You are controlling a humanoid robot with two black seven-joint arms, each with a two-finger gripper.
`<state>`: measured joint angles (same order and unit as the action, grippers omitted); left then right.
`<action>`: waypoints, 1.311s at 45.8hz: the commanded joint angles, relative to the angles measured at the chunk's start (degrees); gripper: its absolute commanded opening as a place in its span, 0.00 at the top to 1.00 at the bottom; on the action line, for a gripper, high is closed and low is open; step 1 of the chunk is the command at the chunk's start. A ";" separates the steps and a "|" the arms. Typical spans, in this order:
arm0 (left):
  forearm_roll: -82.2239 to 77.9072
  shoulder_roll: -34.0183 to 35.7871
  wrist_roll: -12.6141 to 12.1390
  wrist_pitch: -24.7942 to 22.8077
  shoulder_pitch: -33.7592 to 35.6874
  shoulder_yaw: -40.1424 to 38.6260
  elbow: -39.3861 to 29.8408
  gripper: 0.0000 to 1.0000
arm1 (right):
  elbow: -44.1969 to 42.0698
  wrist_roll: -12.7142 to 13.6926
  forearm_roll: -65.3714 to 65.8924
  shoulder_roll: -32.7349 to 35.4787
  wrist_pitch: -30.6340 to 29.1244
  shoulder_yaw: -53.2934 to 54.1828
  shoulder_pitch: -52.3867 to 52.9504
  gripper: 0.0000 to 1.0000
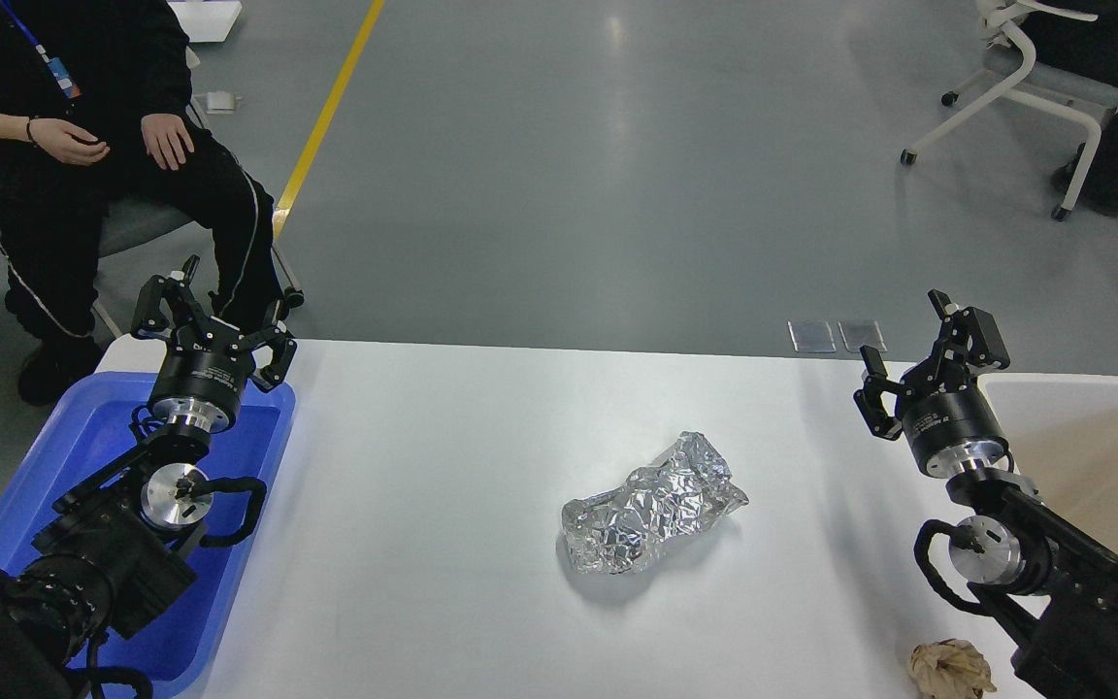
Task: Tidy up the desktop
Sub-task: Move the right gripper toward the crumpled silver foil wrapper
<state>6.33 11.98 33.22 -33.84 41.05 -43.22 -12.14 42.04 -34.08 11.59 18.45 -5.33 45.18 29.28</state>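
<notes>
The desktop [443, 505] is a wide white tabletop. A crumpled wad of silver foil [651, 507] lies near its middle, slightly right. A small crumpled brown paper ball [952, 668] sits at the front right edge. My left gripper [213, 309] hovers open over the far end of the blue tray, with nothing between its fingers. My right gripper [918, 349] hangs open above the right part of the table, beside the cream tub, holding nothing. Both grippers are well away from the foil.
A blue plastic tray [258, 505] stands on the left of the table under my left arm. A cream-white tub [1102, 437] stands at the right edge. A seated person [83, 146] is beyond the table's left corner, and a chair [1025, 87] stands at the far right.
</notes>
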 commanded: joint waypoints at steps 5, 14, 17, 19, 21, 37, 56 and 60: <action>0.00 -0.03 0.00 0.00 0.00 -0.02 0.01 0.00 | 0.15 -0.02 -0.08 0.09 0.05 -0.09 -1.50 0.00; 0.00 0.06 0.00 0.00 0.00 -0.02 0.01 0.00 | 2.17 0.07 -0.08 0.62 0.67 -2.64 -1.85 0.00; 0.00 0.06 0.00 0.00 0.00 -0.02 0.01 0.00 | 7.42 0.77 -0.17 3.51 1.11 -5.45 -1.77 0.00; 0.00 -0.03 0.00 0.00 0.00 -0.02 0.01 0.00 | 12.52 0.95 -0.17 6.06 2.60 -7.82 -1.42 0.00; 0.00 -0.03 0.00 0.00 0.00 -0.02 0.01 0.00 | 16.57 1.03 0.01 8.70 4.88 -10.63 -0.72 0.00; 0.00 0.06 0.00 0.00 0.00 -0.02 -0.08 0.00 | 28.63 15.53 12.57 25.05 8.84 -32.25 12.73 0.00; 0.00 0.06 0.00 0.00 0.00 -0.02 0.01 0.00 | 31.70 21.60 25.31 29.72 -1.53 -55.19 33.55 0.00; 0.00 -0.03 0.00 0.00 0.00 -0.02 0.01 0.00 | 31.70 21.69 33.03 28.58 -0.74 -60.90 38.56 0.00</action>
<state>6.33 12.00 33.22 -33.84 41.04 -43.24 -12.15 72.50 -14.73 32.25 46.71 -4.38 -1.44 55.53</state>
